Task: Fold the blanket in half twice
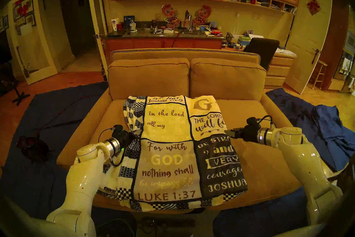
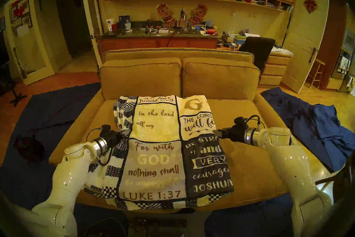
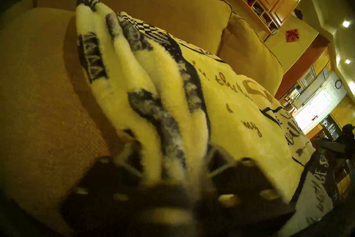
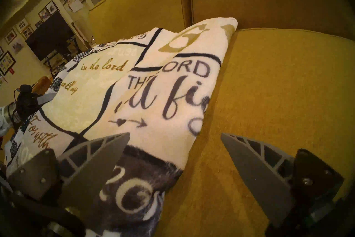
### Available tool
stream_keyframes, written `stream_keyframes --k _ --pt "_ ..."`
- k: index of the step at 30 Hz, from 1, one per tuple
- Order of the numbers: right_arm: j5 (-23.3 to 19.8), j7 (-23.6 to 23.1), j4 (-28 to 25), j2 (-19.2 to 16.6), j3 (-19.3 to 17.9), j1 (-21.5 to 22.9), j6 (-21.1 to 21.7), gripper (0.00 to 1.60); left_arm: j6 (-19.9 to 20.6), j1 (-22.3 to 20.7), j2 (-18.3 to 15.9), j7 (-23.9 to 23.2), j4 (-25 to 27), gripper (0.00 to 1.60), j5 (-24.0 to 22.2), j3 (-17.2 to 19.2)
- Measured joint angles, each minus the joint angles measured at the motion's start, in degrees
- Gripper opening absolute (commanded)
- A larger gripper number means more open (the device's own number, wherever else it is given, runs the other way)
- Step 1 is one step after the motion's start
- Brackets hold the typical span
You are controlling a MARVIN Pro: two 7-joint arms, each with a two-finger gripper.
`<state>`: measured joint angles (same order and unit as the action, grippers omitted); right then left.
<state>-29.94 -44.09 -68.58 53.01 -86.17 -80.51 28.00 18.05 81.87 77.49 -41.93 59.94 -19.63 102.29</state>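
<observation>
Folded plush cream-and-navy verse-printed fleece blanket (image 1: pixel 172 150) lying on the mustard fabric sofa seat (image 1: pixel 255 169), long axis running front edge to backrest, text reading upright from the near side; left gripper (image 3: pixel 184 179) partly closed around the bunched patchwork border; right gripper (image 4: pixel 174 146) spread wide, straddling the blanket's right edge, gripping nothing; beyond, two plump back cushions (image 1: pixel 148 77).
</observation>
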Motion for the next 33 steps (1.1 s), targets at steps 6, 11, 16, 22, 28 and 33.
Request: stream_keyframes --k 6,11,16,22,28,33 --pt "0.8 -0.6 3.3 0.3 1.4 3.5 0.8 1.60 -0.7 -0.5 -0.4 -0.9 -1.1 0.00 0.0 -0.3" --pt "1.6 -1.4 5.8 0.6 3.1 5.5 1.2 1.60 -1.2 -0.8 -0.5 -1.4 -1.7 0.00 0.0 -0.5" --pt "2.6 -2.3 8.5 1.0 4.7 7.0 1.2 1.60 -1.6 -1.0 -0.7 -2.0 -2.3 0.00 0.0 -0.5" --pt "3.2 -3.3 10.4 1.3 5.8 8.1 0.7 1.60 -1.9 -1.3 -0.8 -2.5 -2.9 0.00 0.0 -0.5" --pt "3.6 -4.5 12.1 1.7 6.7 8.8 0.1 1.60 -1.8 -1.5 -0.9 -2.7 -3.2 0.00 0.0 -0.5" --pt "3.4 -5.1 12.7 2.3 7.2 9.1 -0.4 1.60 -1.8 -1.6 -1.0 -2.8 -3.4 0.00 0.1 -0.6"
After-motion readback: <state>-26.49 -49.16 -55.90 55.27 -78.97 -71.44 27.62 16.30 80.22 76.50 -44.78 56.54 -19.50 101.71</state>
